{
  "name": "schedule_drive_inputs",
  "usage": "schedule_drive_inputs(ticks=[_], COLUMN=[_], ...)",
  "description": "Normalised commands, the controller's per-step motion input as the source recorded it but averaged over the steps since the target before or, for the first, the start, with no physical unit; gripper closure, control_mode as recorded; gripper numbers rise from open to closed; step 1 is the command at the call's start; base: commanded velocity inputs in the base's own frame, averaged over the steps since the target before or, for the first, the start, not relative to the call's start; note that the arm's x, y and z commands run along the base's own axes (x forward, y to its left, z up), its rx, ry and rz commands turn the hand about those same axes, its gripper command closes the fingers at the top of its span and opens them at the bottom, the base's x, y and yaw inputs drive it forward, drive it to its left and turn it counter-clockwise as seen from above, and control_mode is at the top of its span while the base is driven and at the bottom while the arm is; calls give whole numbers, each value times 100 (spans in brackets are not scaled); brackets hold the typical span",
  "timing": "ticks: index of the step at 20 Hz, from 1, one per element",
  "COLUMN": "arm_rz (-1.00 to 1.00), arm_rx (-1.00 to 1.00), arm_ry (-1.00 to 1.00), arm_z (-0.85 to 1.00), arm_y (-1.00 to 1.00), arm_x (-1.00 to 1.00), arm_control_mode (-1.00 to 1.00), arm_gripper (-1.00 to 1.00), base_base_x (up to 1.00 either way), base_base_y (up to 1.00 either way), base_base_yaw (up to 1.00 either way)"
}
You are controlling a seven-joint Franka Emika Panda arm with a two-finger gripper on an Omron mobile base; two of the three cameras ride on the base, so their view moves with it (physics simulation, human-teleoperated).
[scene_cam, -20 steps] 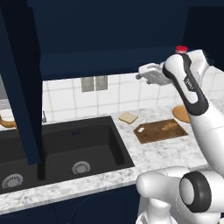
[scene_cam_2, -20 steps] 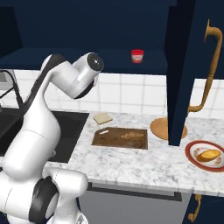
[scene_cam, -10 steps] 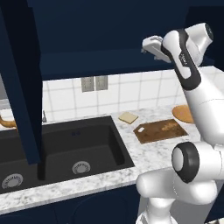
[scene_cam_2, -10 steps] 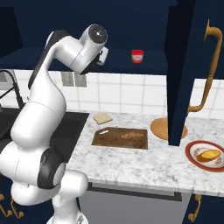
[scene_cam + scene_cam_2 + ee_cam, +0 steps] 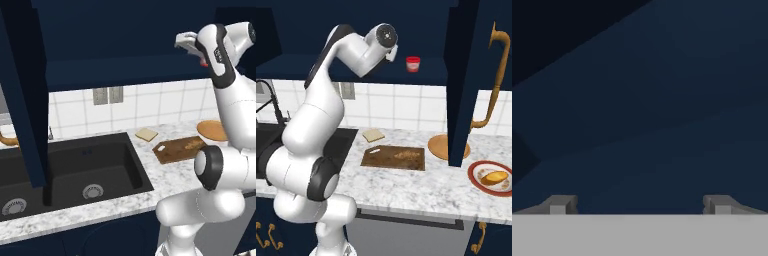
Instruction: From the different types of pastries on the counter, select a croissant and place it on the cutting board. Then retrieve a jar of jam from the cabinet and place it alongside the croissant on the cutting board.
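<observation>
Up inside the open cabinet (image 5: 331, 67), the gripper (image 5: 640, 204) has its jaws spread wide with nothing between them; the hand view looks onto dark navy panel, one fingertip (image 5: 561, 204) at each lower corner. In the right base view the jar (image 5: 413, 64) with the red lid stands on the cabinet shelf, a little to the right of the hand and not touching it. Below, the cutting board (image 5: 381, 159) lies on the counter (image 5: 421, 192) near its back edge, right of the sink (image 5: 70, 170). The croissant (image 5: 404, 155) rests on the board toward its right end. A bread slice (image 5: 373, 135) lies just behind the board's left corner. A round tan plate (image 5: 437, 147) sits right of the board, and an orange pastry (image 5: 494, 177) sits on a red-rimmed plate (image 5: 474, 175) by the counter's right edge.
</observation>
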Motion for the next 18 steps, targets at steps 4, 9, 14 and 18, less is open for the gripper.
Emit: schedule_drive_inputs(ticks=[4, 9, 14, 18], arm_rz=[-15, -18, -12, -2], arm_rx=[-22, -32, -9, 0], arm_ry=[-18, -23, -4, 3], arm_z=[17, -1, -15, -29], arm_y=[-53, -23, -9, -25], arm_x=[0, -20, -34, -1], arm_control_mode=[-100, -100, -100, -100], arm_gripper=[-100, -100, -100, -100], base_base_x=[0, 0, 0, 0], base_base_y=[0, 0, 0, 0], base_base_yaw=[0, 0, 0, 0])
